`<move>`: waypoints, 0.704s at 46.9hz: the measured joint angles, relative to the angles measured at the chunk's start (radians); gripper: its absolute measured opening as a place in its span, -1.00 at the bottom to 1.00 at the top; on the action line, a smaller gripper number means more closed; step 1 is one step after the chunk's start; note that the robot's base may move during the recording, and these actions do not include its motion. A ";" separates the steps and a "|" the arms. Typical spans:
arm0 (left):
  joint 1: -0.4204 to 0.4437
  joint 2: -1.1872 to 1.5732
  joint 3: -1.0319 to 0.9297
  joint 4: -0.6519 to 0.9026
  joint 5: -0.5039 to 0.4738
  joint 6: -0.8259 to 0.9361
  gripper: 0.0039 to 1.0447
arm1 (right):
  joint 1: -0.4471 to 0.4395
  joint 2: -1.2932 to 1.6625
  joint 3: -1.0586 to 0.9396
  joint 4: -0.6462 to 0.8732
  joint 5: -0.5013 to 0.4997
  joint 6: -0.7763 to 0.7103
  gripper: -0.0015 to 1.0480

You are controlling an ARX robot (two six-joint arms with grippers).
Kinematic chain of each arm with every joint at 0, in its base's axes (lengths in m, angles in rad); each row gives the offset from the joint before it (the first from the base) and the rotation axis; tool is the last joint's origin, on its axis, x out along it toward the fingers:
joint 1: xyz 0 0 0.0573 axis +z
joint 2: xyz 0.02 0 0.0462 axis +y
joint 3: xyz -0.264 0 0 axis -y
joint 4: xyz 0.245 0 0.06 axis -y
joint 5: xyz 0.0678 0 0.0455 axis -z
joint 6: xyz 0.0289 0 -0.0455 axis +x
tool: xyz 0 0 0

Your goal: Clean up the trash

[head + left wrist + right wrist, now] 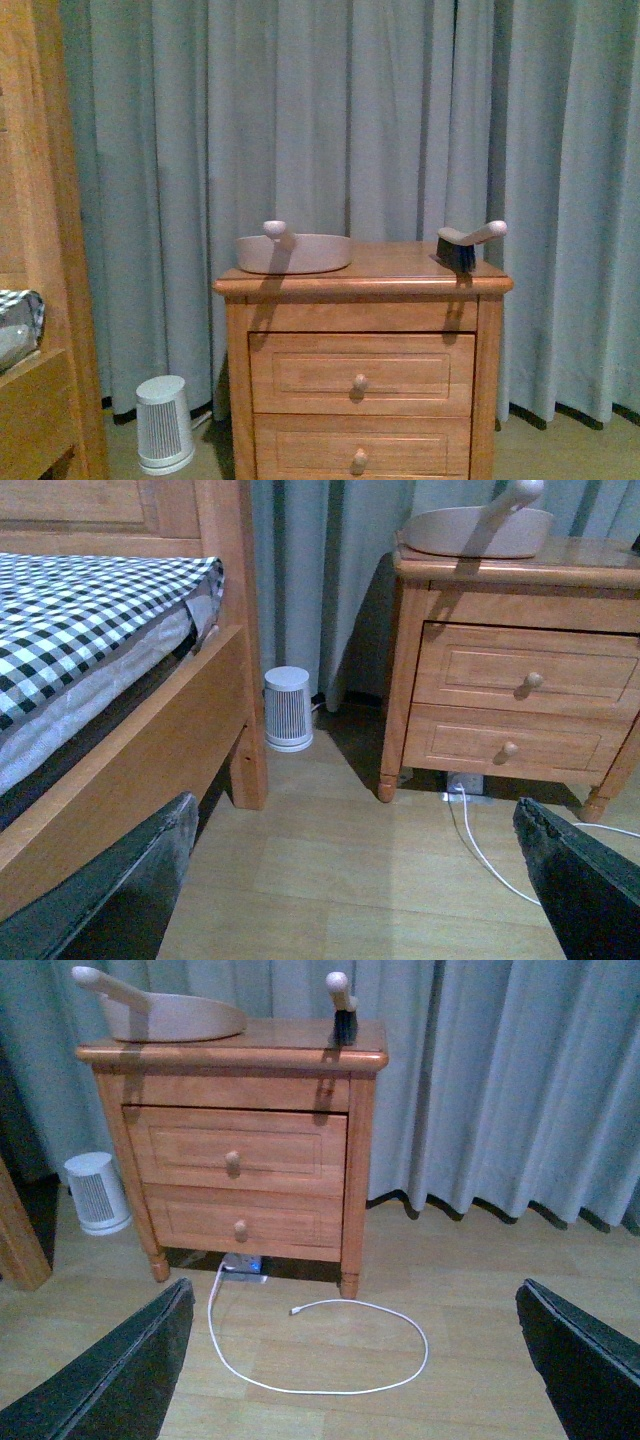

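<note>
I'm holding left claw (352,815) and right claw (353,1295) spread wide above the floor (480,1260); dustpan (294,253) is sitting left of brush (462,245).

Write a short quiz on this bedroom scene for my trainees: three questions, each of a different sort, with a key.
1. True or false: the brush lies inside a drawer of the nightstand.
2. Multiple choice: what lies on the floor in front of the nightstand? A) a white cable B) a shoe C) a book
3. Short answer: are the left gripper and the right gripper open or shut?

Key
1. False: it rests on top of the nightstand, apart from the dustpan.
2. A
3. Both open, with nothing between the fingers.
</note>
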 joint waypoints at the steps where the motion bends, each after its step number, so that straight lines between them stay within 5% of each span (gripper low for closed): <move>1: 0.000 0.000 0.000 0.000 0.000 0.000 0.86 | 0.000 0.000 0.000 0.000 0.000 0.000 0.86; 33: 0.000 0.000 0.000 0.000 0.000 0.000 0.86 | 0.000 0.000 0.000 0.000 0.000 0.000 0.86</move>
